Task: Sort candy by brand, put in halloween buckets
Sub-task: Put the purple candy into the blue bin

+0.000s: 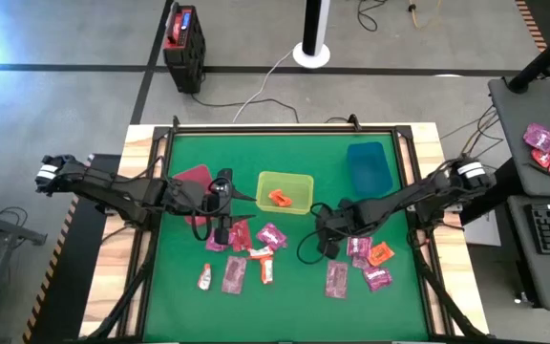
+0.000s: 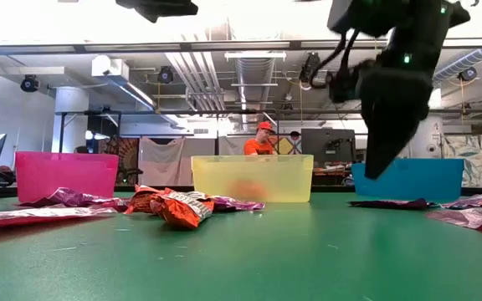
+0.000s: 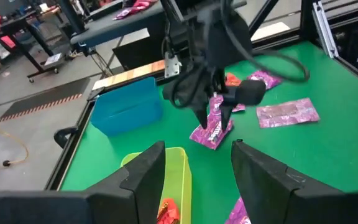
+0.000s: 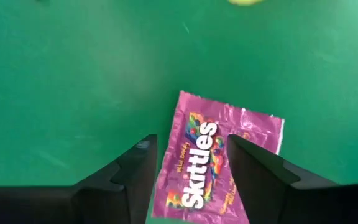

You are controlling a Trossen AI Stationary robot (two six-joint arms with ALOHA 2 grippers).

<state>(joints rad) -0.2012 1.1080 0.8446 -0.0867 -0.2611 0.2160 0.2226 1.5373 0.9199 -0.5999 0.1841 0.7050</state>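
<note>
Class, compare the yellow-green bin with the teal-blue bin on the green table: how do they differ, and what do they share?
The yellow-green bin is translucent, while the teal-blue bin is opaque. The yellow-green bin holds an orange candy packet; nothing shows in the teal-blue bin from above. The yellow-green bin stands mid-table; the teal-blue bin stands nearer the right arm's side. Both are shallow, rectangular and upright on the green table.

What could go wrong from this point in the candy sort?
1. The right gripper stands open over a flat Skittles packet on the green mat; the fingers may slide over the wrapper instead of pinching it.
2. Other packets lie close by; two might be caught at once.
3. The left gripper hangs open left of the yellow bin; the arms may crowd each other if the right one heads there.
</note>
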